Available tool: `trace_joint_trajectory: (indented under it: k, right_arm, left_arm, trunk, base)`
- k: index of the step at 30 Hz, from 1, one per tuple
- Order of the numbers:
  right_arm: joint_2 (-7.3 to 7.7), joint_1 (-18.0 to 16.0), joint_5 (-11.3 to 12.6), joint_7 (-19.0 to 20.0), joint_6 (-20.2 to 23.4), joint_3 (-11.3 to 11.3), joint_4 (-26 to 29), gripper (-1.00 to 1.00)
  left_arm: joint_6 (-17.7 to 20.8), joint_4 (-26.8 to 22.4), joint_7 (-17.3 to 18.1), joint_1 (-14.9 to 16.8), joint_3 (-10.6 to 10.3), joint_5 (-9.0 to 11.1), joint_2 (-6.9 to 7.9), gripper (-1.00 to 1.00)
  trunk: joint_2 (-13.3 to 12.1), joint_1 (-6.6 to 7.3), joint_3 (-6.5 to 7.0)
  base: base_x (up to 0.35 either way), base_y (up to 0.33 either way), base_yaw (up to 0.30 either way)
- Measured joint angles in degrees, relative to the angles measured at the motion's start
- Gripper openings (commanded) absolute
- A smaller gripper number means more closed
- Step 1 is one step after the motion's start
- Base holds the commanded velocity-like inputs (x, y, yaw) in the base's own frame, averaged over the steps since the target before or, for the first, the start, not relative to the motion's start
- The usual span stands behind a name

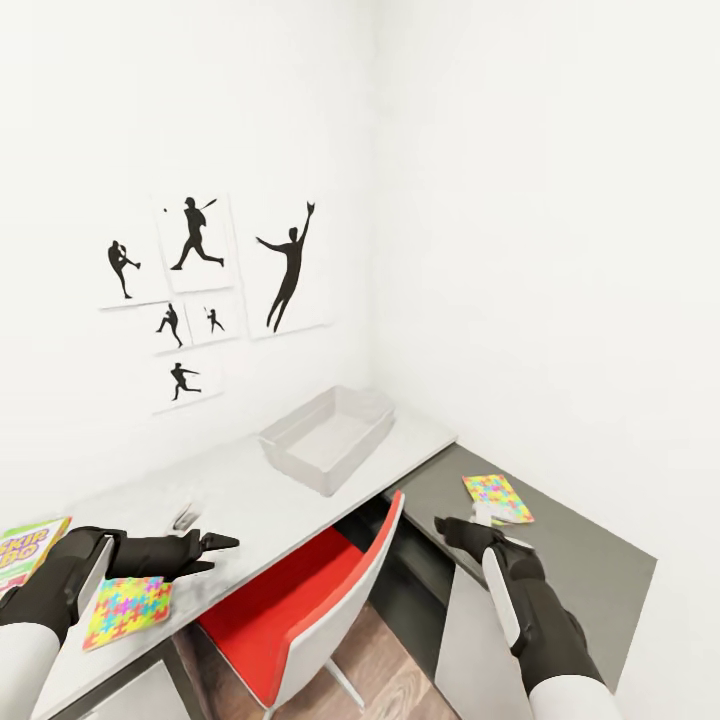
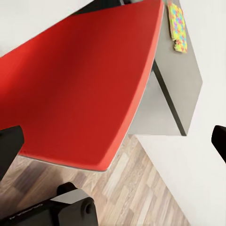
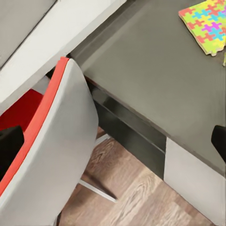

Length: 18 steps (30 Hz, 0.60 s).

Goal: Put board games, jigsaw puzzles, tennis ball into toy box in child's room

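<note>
The light-grey toy box (image 1: 325,437) stands empty on the table (image 1: 250,490) near the corner. One jigsaw puzzle (image 1: 128,610) lies at the table's front left, just below my open left gripper (image 1: 212,553). The SKIP-BO board game (image 1: 25,550) lies at the left edge. A second jigsaw puzzle (image 1: 497,498) (image 2: 177,26) (image 3: 207,23) rests on the darker side section, just beyond my open right gripper (image 1: 452,527). Both grippers (image 2: 113,141) (image 3: 113,141) hold nothing. The tennis ball is out of view.
A red-seated chair (image 1: 300,600) (image 2: 80,89) with a white back (image 3: 61,141) is tucked under the table between my arms. Black sports silhouettes (image 1: 200,290) hang on the white wall. Wood-plank floor (image 3: 132,197) shows below.
</note>
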<state>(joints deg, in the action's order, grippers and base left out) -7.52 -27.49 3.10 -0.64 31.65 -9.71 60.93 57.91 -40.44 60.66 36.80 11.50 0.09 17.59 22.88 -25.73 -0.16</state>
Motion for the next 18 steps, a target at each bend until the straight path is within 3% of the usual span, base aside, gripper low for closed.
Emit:
trace_joint_trajectory:
  k: [18]
  right_arm:
    - [0.03, 0.0, 0.1, 0.0, 0.0, 0.0, 0.0, 1.0]
  left_arm:
    - [0.0, 0.0, 0.0, 0.0, 0.0, 0.0, 0.0, 1.0]
  trunk:
    - [0.0, 0.0, 0.0]
  base:
    - [0.317, 0.0, 0.003]
